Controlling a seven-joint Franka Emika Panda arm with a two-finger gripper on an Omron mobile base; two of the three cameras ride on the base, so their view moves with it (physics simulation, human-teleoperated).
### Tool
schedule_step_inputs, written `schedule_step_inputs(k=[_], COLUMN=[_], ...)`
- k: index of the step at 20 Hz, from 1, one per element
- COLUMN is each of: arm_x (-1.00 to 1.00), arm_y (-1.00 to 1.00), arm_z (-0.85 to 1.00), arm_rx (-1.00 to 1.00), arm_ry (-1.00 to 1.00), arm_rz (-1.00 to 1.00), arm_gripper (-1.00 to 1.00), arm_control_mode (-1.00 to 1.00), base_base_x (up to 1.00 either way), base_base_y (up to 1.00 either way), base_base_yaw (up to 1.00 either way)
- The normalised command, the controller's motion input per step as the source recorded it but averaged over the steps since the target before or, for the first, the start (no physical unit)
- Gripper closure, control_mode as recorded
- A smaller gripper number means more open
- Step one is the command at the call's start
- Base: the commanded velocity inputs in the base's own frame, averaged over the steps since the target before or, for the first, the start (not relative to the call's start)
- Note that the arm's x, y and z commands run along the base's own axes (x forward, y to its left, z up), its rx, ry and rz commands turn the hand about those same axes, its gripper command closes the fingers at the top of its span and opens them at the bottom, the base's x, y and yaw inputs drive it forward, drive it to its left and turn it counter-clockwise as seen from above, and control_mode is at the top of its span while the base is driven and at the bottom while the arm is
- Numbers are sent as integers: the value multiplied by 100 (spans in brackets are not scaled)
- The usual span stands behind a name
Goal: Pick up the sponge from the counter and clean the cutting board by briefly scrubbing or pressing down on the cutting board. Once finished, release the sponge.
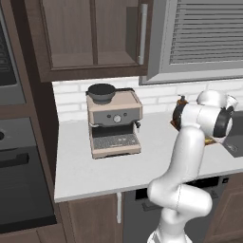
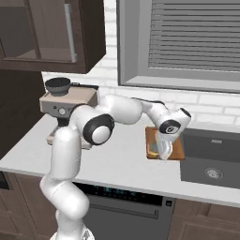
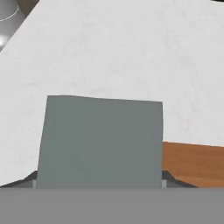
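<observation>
My gripper (image 2: pixel 161 151) hangs over the left part of the reddish-brown cutting board (image 2: pixel 177 149), shut on the sponge (image 2: pixel 153 149), whose yellow body shows beside the fingers. In the hand view the sponge's grey-green face (image 3: pixel 100 140) sits squarely between the two dark fingertips of the gripper (image 3: pixel 100 180). A strip of the cutting board (image 3: pixel 194 159) shows to its right, and the white counter (image 3: pixel 122 52) lies beyond. I cannot tell whether the sponge touches the board. In the left base view my own arm hides the hand, and a sliver of the board (image 1: pixel 211 141) peeks out.
A beige coffee machine (image 1: pixel 114 124) (image 2: pixel 65 104) stands at the back left of the counter (image 1: pixel 109 166). The dark sink basin (image 2: pixel 212 159) lies just right of the board. Wall cabinets and a shuttered window hang above.
</observation>
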Motion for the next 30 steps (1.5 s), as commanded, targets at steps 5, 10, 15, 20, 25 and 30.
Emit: schedule_step_inputs(k=[5,10,15,20,25,30], arm_x=[-92,-10,65,87,9,0], arm_y=[100,100,68,20,-13,-8], arm_z=[0,47,72,57,-8,-12], arm_rx=[-9,-19,-17,-3,0,1], arm_ry=[-41,-19,1,7,0,0], arm_rz=[-21,-8,19,30,35,39], arm_gripper=[100,100,100,-100,-100,-100], arm_control_mode=[-100,-100,-100,-100,-100,-100], base_base_x=[0,0,0,0,0,0], base_base_y=[0,0,0,0,0,0], base_base_yaw=[0,0,0,0,0,0])
